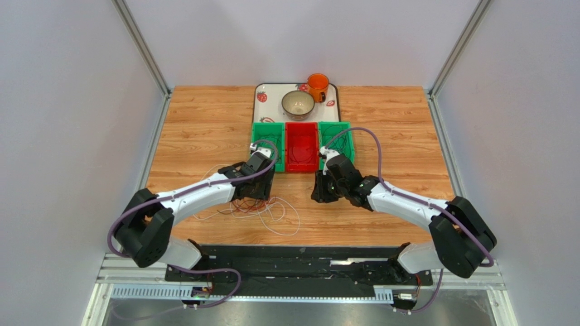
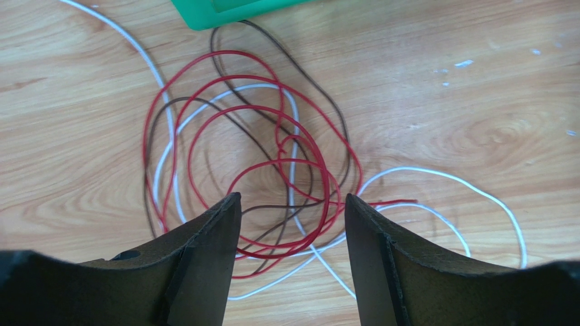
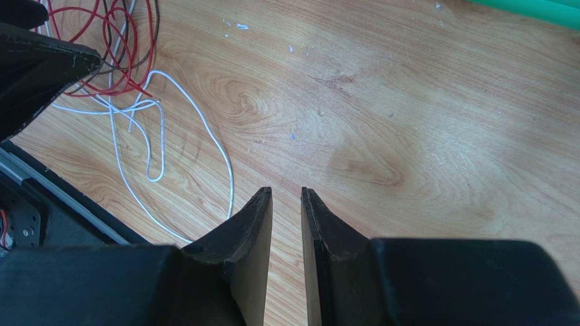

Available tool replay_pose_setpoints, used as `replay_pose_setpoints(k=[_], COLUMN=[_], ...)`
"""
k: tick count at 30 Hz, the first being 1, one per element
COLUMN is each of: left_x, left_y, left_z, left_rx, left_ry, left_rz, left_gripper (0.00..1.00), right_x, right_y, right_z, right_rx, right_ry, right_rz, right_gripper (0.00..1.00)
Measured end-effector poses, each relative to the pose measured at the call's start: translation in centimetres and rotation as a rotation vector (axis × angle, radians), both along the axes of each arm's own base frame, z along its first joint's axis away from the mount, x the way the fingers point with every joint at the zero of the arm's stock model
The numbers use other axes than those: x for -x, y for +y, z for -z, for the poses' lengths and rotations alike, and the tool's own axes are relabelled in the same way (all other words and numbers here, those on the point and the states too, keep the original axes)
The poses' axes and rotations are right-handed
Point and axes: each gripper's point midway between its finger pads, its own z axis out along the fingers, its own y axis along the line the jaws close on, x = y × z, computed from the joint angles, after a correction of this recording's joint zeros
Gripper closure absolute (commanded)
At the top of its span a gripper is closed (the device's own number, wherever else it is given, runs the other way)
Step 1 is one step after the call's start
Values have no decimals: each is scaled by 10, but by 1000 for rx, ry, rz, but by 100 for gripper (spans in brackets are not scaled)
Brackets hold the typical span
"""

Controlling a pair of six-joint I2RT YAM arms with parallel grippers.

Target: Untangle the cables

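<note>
The cables (image 1: 262, 210) lie as a loose tangle on the wooden table, just in front of the left arm. In the left wrist view, red loops (image 2: 293, 159), a brown wire (image 2: 320, 95) and a white wire (image 2: 442, 174) cross over one another. My left gripper (image 2: 293, 198) hovers over the tangle's near edge, open, with the wires lying on the table beneath the gap between its fingers. My right gripper (image 3: 286, 191) sits over bare wood to the right of the tangle, with a narrow empty gap between its fingers. The right wrist view shows the cables (image 3: 112, 47) at its top left.
Two green bins (image 1: 267, 125) (image 1: 338, 125) flank a red bin (image 1: 301, 125) behind the grippers. A tray (image 1: 272, 88) further back carries a bowl (image 1: 298, 103) and an orange cup (image 1: 317, 85). A black mounting rail (image 1: 293, 261) runs along the near edge.
</note>
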Motion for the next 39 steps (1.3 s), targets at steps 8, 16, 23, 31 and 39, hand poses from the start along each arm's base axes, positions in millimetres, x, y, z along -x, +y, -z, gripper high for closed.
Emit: replay_pose_setpoints(k=[8, 16, 23, 31, 39], left_x=[-23, -28, -31, -29, -7], left_y=[9, 15, 13, 7, 22], left_z=[-1, 5, -6, -117, -285], left_rx=[-190, -292, -291, -89, 235], left_ry=[-27, -24, -34, -209, -505], left_rz=[-52, -60, -51, -68, -85], left_gripper=[51, 100, 100, 100, 100], right_x=[-1, -2, -1, -1, -2], right_y=[1, 3, 3, 3, 3], right_z=[-1, -3, 0, 0, 0], right_rx=[-2, -6, -1, -1, 1], right_ry=[-1, -2, 3, 3, 3], right_rz=[-1, -4, -8, -8, -7], right_gripper=[74, 74, 74, 75, 75])
